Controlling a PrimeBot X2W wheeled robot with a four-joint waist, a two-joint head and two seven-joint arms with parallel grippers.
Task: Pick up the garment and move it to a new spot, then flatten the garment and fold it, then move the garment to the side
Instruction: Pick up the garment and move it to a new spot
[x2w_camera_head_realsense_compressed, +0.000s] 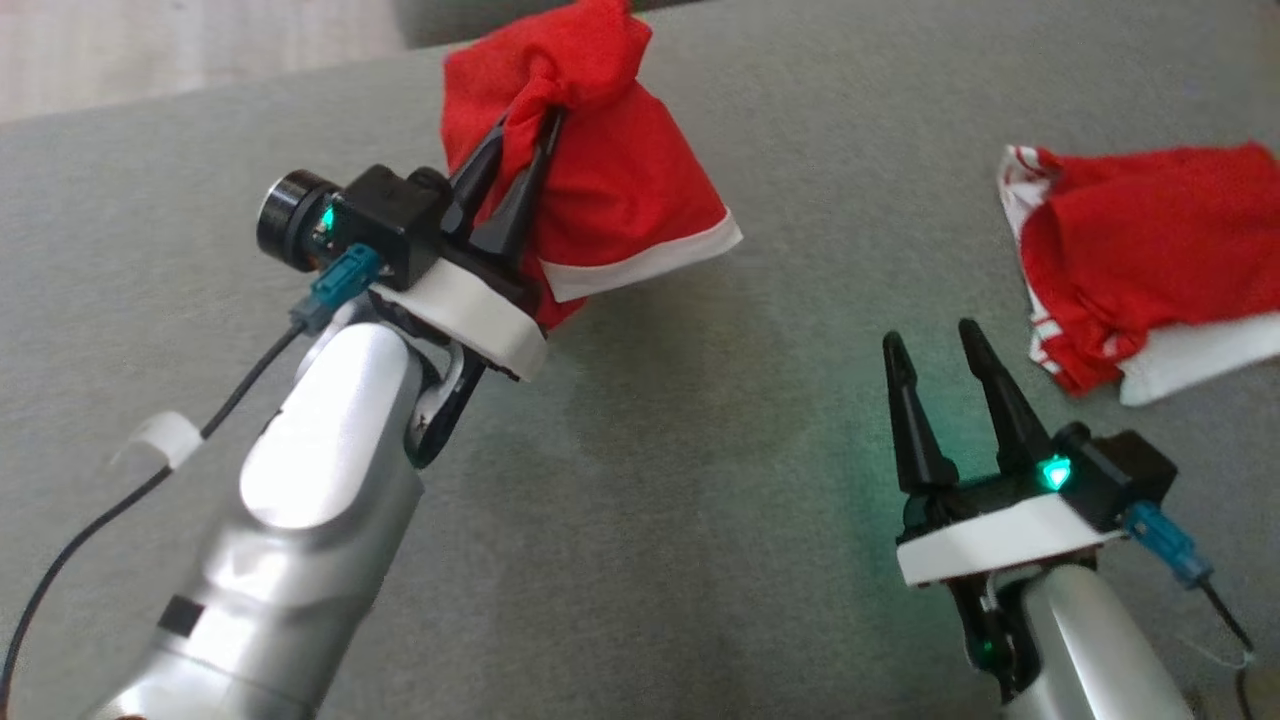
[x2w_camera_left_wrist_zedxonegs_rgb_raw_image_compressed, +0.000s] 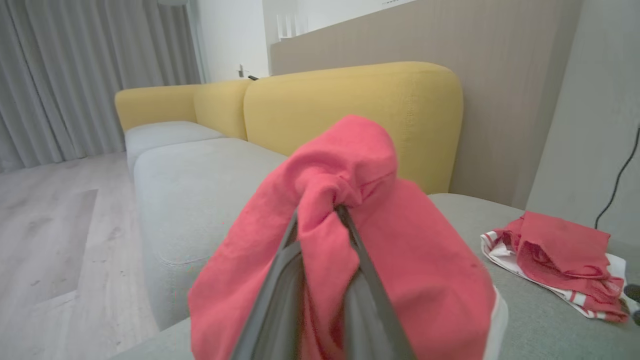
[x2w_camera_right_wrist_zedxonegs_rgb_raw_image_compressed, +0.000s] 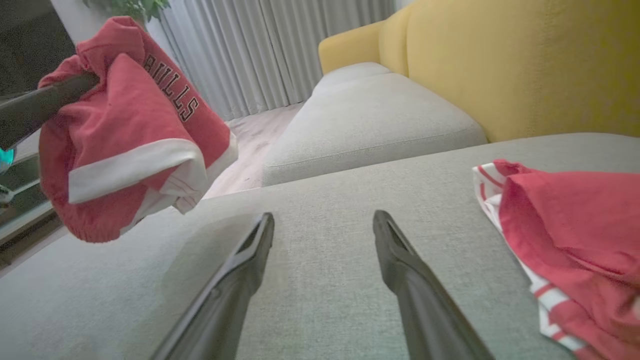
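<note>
A red garment (x2w_camera_head_realsense_compressed: 610, 180) with a white hem hangs bunched in the air above the grey cushion (x2w_camera_head_realsense_compressed: 700, 470). My left gripper (x2w_camera_head_realsense_compressed: 527, 122) is shut on a gathered fold near the garment's top. From the left wrist, the two fingers pinch the red cloth (x2w_camera_left_wrist_zedxonegs_rgb_raw_image_compressed: 400, 260) at the gripper (x2w_camera_left_wrist_zedxonegs_rgb_raw_image_compressed: 318, 212). The right wrist view shows the hanging garment (x2w_camera_right_wrist_zedxonegs_rgb_raw_image_compressed: 135, 130) at upper left, with dark lettering on it. My right gripper (x2w_camera_head_realsense_compressed: 930, 337) stands open low at the right, nothing between its fingers, its tips (x2w_camera_right_wrist_zedxonegs_rgb_raw_image_compressed: 325, 216) over bare cushion.
A second red and white garment (x2w_camera_head_realsense_compressed: 1150, 250) lies crumpled on the cushion at the right, close to my right gripper. A yellow sofa back (x2w_camera_right_wrist_zedxonegs_rgb_raw_image_compressed: 500, 65) rises behind. Wooden floor (x2w_camera_left_wrist_zedxonegs_rgb_raw_image_compressed: 50, 225) lies beyond the cushion's left edge.
</note>
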